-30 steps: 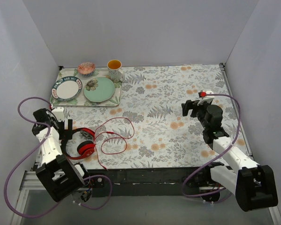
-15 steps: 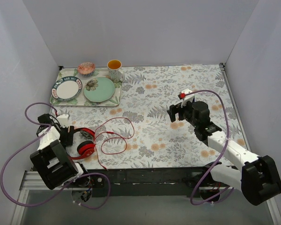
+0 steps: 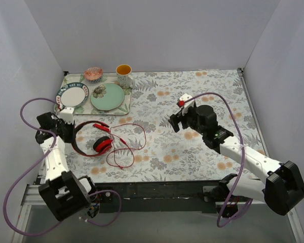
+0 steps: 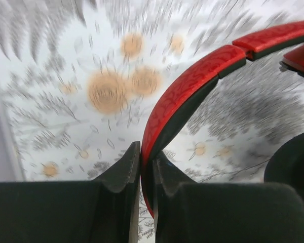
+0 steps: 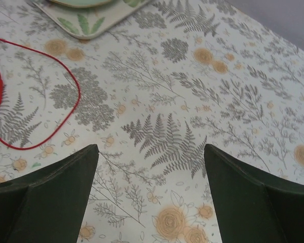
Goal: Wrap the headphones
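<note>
The red headphones (image 3: 102,146) lie on the floral tablecloth at the left, with the headband (image 3: 77,143) arcing toward my left arm. My left gripper (image 3: 69,129) is shut on that headband (image 4: 192,76); the red-and-black band passes between the two fingertips (image 4: 147,158). The thin red cable (image 3: 127,147) trails in loose loops to the right of the earcups. My right gripper (image 3: 175,123) hovers open over the middle of the table with nothing between its fingers (image 5: 151,147). A loop of the cable (image 5: 79,93) shows at the left of the right wrist view.
A tray (image 3: 127,109) at the back left carries two plates (image 3: 107,96), a small pink bowl (image 3: 93,74) and a mug (image 3: 124,75). Grey walls close in the left, back and right sides. Thick purple robot cables (image 3: 25,109) loop beside both arms.
My left gripper has shut on the headband and drawn the headphones away from the near edge, dragging the cable along. The right arm has swung left toward the table's middle, still open.
</note>
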